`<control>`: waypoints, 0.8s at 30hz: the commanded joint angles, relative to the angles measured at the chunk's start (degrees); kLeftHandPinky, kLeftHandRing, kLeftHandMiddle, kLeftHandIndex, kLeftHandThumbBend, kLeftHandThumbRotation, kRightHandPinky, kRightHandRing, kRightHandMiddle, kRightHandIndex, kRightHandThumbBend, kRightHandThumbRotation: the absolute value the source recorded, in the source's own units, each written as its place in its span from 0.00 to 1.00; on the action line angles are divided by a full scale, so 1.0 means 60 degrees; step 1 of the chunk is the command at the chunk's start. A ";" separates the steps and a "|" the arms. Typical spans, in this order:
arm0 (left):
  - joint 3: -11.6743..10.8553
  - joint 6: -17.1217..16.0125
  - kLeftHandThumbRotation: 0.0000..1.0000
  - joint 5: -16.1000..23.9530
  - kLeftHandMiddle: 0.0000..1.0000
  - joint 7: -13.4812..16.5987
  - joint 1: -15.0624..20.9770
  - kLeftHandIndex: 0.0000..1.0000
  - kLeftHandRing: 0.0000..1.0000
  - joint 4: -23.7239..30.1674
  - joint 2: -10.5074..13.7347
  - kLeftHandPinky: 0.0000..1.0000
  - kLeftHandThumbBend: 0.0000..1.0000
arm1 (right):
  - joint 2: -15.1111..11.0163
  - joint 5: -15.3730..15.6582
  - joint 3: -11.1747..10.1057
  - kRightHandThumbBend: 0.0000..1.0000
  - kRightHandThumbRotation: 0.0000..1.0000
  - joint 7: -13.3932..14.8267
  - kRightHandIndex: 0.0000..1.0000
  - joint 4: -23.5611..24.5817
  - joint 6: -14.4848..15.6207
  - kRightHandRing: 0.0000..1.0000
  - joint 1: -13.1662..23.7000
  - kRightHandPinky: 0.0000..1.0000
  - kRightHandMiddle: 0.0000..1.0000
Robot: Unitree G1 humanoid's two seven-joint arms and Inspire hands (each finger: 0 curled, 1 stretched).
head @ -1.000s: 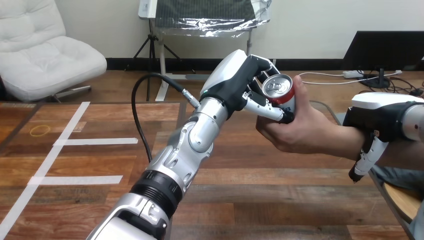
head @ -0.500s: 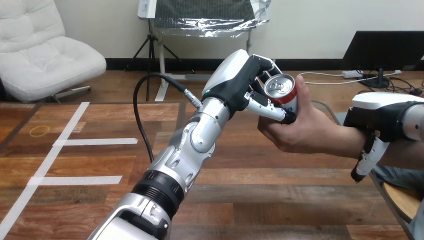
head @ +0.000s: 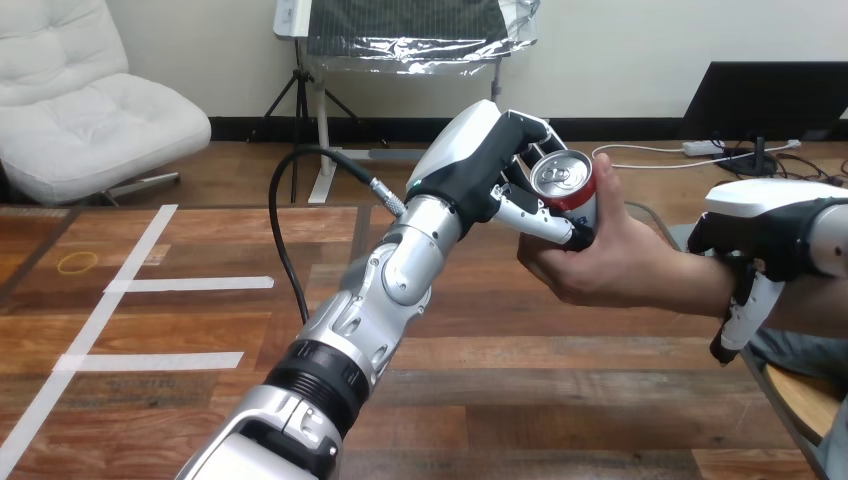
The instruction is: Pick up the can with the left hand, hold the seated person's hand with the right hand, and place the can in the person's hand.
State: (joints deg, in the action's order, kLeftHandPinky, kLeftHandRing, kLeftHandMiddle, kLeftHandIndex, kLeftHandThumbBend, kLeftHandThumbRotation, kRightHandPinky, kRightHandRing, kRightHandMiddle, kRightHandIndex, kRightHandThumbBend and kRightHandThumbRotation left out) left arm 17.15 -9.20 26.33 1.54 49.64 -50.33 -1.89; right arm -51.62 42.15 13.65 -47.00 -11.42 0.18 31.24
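Observation:
A red can (head: 573, 196) with a silver top is held up above the table, right of centre. My left hand (head: 478, 165) is shut on it from the left, fingers curled round its far side and thumb across its front. The person's hand (head: 600, 262) cups the can from below and from the right, its thumb up against the can's side. My right hand (head: 765, 235) sits over the person's wrist (head: 700, 285) at the right edge. Its thumb (head: 740, 315) hangs down the wrist's near side, as the hand opens.
The wooden table (head: 520, 400) stretches below both arms. White tape strips (head: 170, 283) and a small yellow ring (head: 78, 262) lie at the left. My left forearm (head: 370, 310) crosses the middle of the view, with a black cable (head: 280, 220) looping beside it.
The can, my left hand and the person's hand have drifted slightly right. My right hand has shifted a little right along the wrist.

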 commanded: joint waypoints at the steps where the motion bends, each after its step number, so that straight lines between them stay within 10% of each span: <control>1: 0.0561 -0.0013 0.00 0.0196 0.49 -0.0571 0.1517 0.47 0.44 -0.0065 -0.0594 0.38 0.64 | -0.0619 0.0267 -0.0328 0.79 0.21 0.0190 0.79 0.0412 -0.0147 0.72 0.1427 0.60 0.77; 24: 0.0225 -0.0042 0.00 0.0175 0.57 -0.1374 0.1863 0.57 0.52 -0.0601 0.0310 0.45 0.68 | -0.0652 0.0224 -0.0360 0.79 0.23 -0.0018 0.89 0.0282 0.0054 0.88 0.1431 0.79 0.90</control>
State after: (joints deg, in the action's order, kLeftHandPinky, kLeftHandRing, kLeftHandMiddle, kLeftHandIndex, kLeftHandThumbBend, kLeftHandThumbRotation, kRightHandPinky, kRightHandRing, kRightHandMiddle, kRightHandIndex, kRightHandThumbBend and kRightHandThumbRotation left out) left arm 17.61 -8.28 27.76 -5.39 55.92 -53.02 0.12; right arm -53.00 42.90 13.62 -47.22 -11.42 -0.69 33.80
